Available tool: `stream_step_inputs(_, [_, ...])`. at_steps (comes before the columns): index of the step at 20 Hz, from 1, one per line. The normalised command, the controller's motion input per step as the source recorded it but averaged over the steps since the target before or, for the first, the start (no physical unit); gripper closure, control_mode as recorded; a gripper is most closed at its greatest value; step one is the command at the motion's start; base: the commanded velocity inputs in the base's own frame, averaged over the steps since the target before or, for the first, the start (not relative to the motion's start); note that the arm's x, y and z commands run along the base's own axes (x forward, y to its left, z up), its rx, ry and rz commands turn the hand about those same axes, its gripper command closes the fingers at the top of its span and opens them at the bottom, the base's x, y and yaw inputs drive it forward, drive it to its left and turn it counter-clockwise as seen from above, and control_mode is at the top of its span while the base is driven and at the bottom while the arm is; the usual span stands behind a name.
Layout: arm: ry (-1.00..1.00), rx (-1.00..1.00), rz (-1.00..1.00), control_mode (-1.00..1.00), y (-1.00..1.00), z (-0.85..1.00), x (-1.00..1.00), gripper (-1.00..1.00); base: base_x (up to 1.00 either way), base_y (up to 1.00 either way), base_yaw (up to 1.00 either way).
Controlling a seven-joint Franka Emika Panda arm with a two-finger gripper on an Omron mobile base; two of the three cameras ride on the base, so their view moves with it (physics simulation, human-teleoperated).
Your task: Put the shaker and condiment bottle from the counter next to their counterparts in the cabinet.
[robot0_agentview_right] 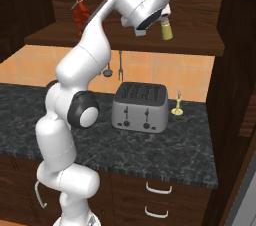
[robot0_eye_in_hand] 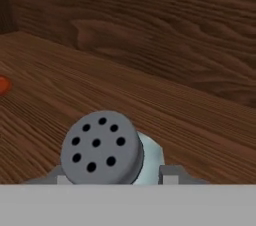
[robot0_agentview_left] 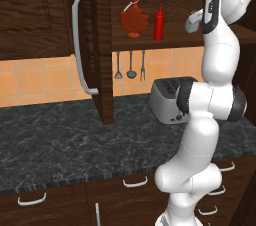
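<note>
My gripper (robot0_eye_in_hand: 116, 176) is shut on the shaker (robot0_eye_in_hand: 102, 148), whose grey perforated cap faces the hand camera, with its pale body (robot0_eye_in_hand: 151, 156) behind. In the left base view the shaker (robot0_agentview_left: 192, 22) hangs tilted over the right part of the cabinet shelf (robot0_agentview_left: 150, 43), half hidden by my arm. On that shelf the condiment bottle (robot0_agentview_left: 159, 24) stands upright just right of the maple-leaf syrup bottle (robot0_agentview_left: 134, 18). The right base view shows the yellow-green shaker (robot0_agentview_right: 166, 31) held over the shelf in my hand.
The open cabinet door (robot0_agentview_left: 100, 45) with its long silver handle (robot0_agentview_left: 79, 40) juts out left of the shelf. A silver toaster (robot0_agentview_right: 140, 106) stands on the dark counter (robot0_agentview_left: 75, 145) under the shelf, with a small brass stand (robot0_agentview_right: 177, 106) beside it. Utensils (robot0_agentview_left: 131, 65) hang on the tiled wall.
</note>
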Motion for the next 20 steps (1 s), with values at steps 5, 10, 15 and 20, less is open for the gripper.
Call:
stream_step_inputs(5, [-0.07,0.00,0.00,-1.00,0.00,0.24,0.00,1.00,0.00,0.00,0.00])
stream_step_inputs(10, [-0.04,0.00,0.00,-1.00,0.00,0.23,0.00,1.00,0.00,0.00,0.00])
stream_step_inputs(15, [0.00,0.00,0.00,-1.00,-0.14,-0.02,0.00,1.00,0.00,0.00,0.00])
stream_step_inputs(20, [0.00,0.00,0.00,-1.00,-0.04,-0.34,0.00,1.00,0.00,0.00,0.00])
